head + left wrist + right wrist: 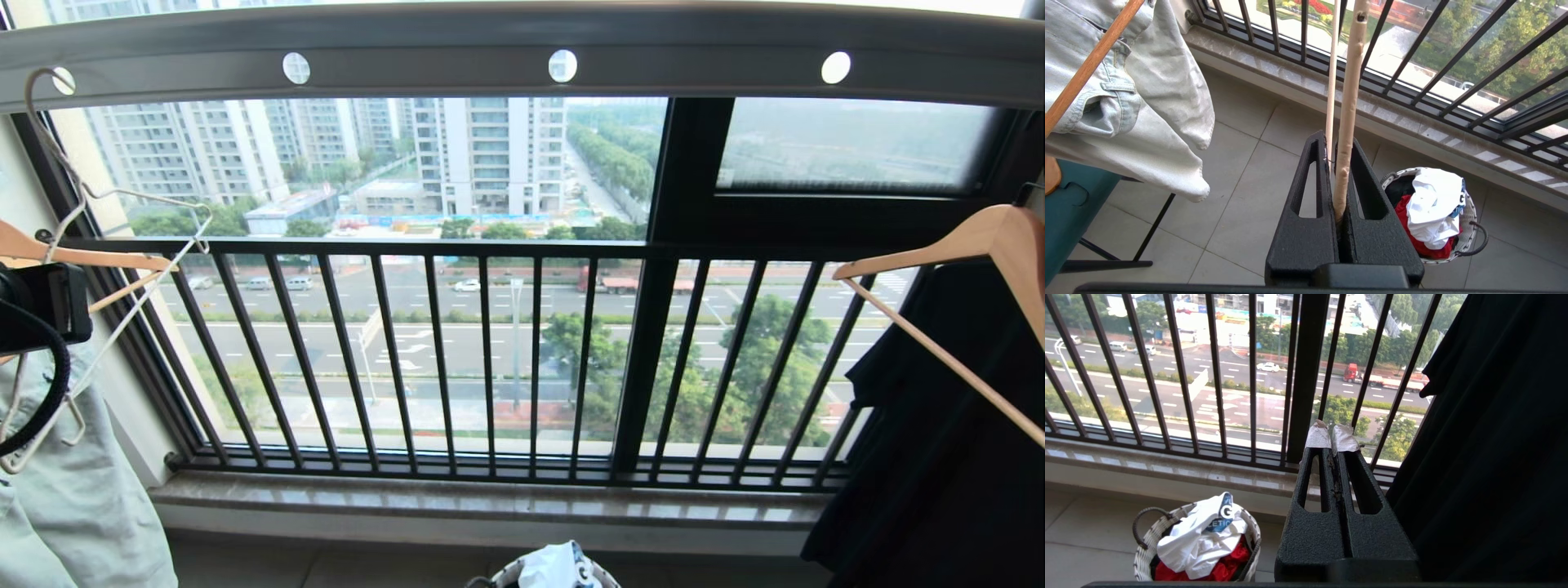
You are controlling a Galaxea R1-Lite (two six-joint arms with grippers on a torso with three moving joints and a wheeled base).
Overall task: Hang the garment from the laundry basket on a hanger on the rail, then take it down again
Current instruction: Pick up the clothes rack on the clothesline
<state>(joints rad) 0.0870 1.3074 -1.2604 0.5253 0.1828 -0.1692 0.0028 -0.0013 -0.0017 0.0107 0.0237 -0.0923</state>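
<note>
So we're barely started. The left gripper (1340,179) is clamped on the cream hanger (1346,122), whose hook sits at a rail (522,49) hole. The T-shirt (1435,212) lies crumpled in the basket (1470,228), down below and to one side of that gripper. The right gripper (1333,443) is closed on nothing. Dressing, hanging and taking down are all left.
</note>
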